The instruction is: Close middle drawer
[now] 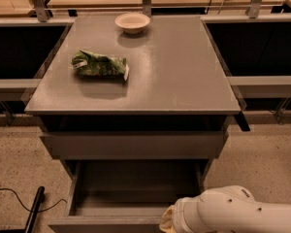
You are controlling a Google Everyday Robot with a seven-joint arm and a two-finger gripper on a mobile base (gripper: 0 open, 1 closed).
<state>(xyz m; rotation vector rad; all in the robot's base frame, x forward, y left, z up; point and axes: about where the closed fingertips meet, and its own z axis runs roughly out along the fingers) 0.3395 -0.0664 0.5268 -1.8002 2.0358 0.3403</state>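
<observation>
The middle drawer (136, 191) of the grey cabinet is pulled out towards me, showing its dark grey box interior. Its flat front (106, 225) lies along the bottom edge of the view. The taller top drawer front (136, 145) above it sits nearly flush under the cabinet top. My white arm (233, 211) enters from the bottom right, and its yellowish end (168, 220) is at the right part of the open drawer's front. My gripper is in sight at the bottom edge of the view. The lowest drawer is out of view.
On the cabinet top (184, 76) lie a green snack bag (99, 65) at the left and a white bowl (132, 22) at the back. Dark open bins flank the cabinet on both sides. A black bar and cable (33, 210) lie on the speckled floor at the bottom left.
</observation>
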